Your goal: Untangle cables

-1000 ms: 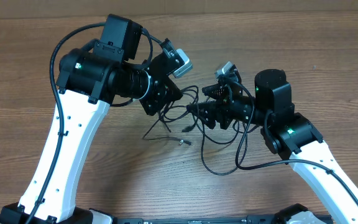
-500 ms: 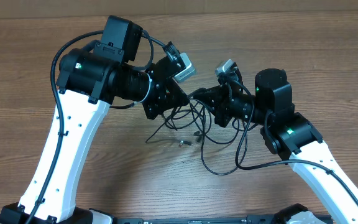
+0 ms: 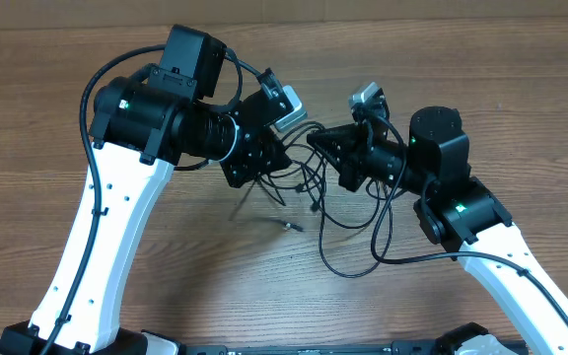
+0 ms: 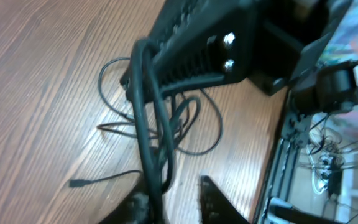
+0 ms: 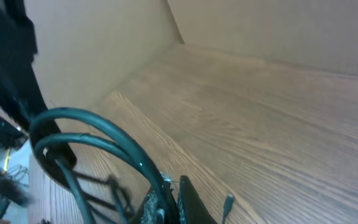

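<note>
The cables (image 3: 316,187) are thin black cords tangled between my two grippers, with a loose loop (image 3: 355,258) trailing toward the front. A small plug end (image 3: 290,225) lies on the wood. My left gripper (image 3: 282,160) hangs over the tangle's left side. In the left wrist view its fingers (image 4: 215,200) stand apart, and a cord (image 4: 146,118) runs down against the left one only. My right gripper (image 3: 318,142) is shut on a cable at the tangle's upper right. In the right wrist view that cable (image 5: 114,140) arches out of the closed gripper (image 5: 171,205).
The wooden table (image 3: 481,89) stretches all round the tangle. In the left wrist view more loops (image 4: 194,127) and a plug (image 4: 76,183) lie flat on the wood, with the table's edge and a frame (image 4: 291,124) at right. A cardboard wall (image 5: 92,43) stands behind.
My right gripper has shut on a cable and drawn it slightly up and toward the back. The left gripper's jaws have parted, loosening their hold on the cord.
</note>
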You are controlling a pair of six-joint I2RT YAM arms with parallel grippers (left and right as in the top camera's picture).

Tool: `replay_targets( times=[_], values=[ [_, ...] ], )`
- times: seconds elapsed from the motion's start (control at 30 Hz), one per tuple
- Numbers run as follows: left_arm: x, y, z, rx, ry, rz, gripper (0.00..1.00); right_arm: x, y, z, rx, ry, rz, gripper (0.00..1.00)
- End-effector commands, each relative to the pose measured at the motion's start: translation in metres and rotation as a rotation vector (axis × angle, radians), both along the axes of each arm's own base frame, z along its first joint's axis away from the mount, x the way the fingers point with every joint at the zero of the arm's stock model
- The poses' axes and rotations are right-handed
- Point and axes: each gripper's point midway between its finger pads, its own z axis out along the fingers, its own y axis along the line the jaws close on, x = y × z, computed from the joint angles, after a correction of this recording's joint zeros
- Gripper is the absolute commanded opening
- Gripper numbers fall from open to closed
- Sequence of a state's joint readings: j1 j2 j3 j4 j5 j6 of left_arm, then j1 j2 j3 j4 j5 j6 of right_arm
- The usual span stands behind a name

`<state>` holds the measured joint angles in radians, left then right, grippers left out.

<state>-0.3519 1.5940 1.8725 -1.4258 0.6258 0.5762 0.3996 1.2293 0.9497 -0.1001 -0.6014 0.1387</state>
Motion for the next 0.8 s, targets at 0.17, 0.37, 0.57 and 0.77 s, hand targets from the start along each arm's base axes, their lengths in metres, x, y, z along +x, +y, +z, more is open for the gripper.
replay_targets(
  times=[0.17, 0.37, 0.57, 0.77],
  values=[
    [0.009, 0.013, -0.006, 0.087, -0.012, 0.071, 0.05, 0.018, -0.012, 0.027, 0.097, 0.034, -0.15, 0.04],
    [0.009, 0.014, -0.007, 0.091, -0.011, 0.076, 0.04, 0.04, -0.04, 0.025, 0.184, 0.159, -0.333, 0.04],
    [0.009, 0.014, -0.007, 0.091, -0.011, 0.076, 0.05, 0.056, -0.079, 0.014, 0.315, 0.359, -0.493, 0.04],
    [0.01, 0.014, -0.006, 0.09, -0.013, 0.076, 0.05, 0.056, -0.09, 0.003, 0.319, 0.428, -0.521, 0.04]
  ],
)
